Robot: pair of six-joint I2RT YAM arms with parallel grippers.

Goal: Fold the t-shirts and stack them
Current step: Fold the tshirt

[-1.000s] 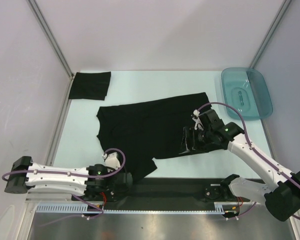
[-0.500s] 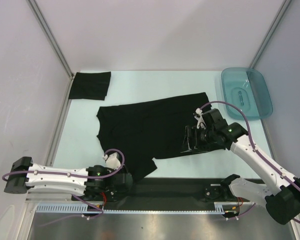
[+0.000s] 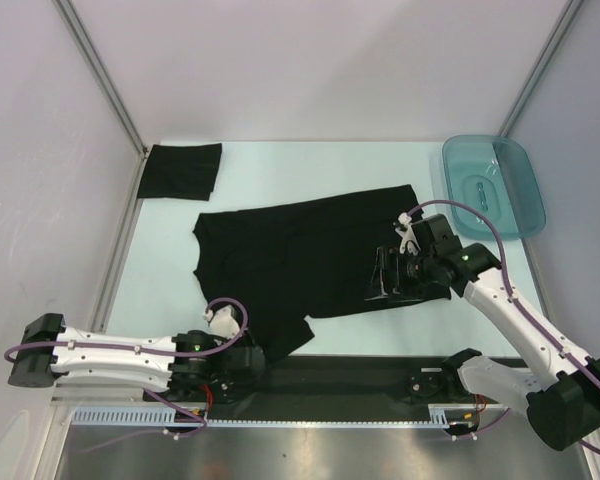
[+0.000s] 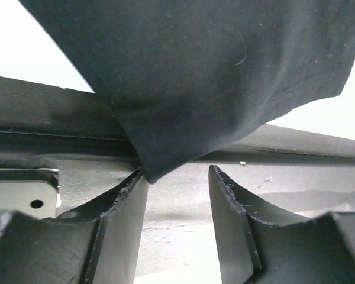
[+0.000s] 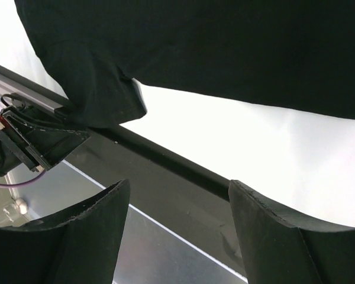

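The spread t-shirt (image 3: 300, 255) lies open in the middle of the surface (image 3: 165, 280), and its long axis runs left to right, with the right end a little farther back. Its near-left corner, which we take for a sleeve, hangs over the dark strip (image 3: 360, 370) at the near edge, and that corner is what matters now. The left gripper (image 3: 248, 362) sits low just beside it. In the left wrist view the tip of the cloth dips toward the gap and touches the left finger (image 4: 127, 201), but the jaws stand apart and pinch nothing. The cloth lies ahead of and above that gripper, so we judge a short reach forward would bring the corner between the jaws.

The right gripper (image 3: 382, 277) is at the near-right hem, over the cloth edge. Its jaws are spread wide with nothing between them, and the hem lies just ahead of it. Each arm is therefore nearer its own end of the near edge.

A folded t-shirt (image 3: 180, 170) rests at the back-left corner, well apart from the spread one. The teal tray (image 3: 510, 205) sits at the back right.

We read no brand, label or print on either shirt, the tray or the arms.
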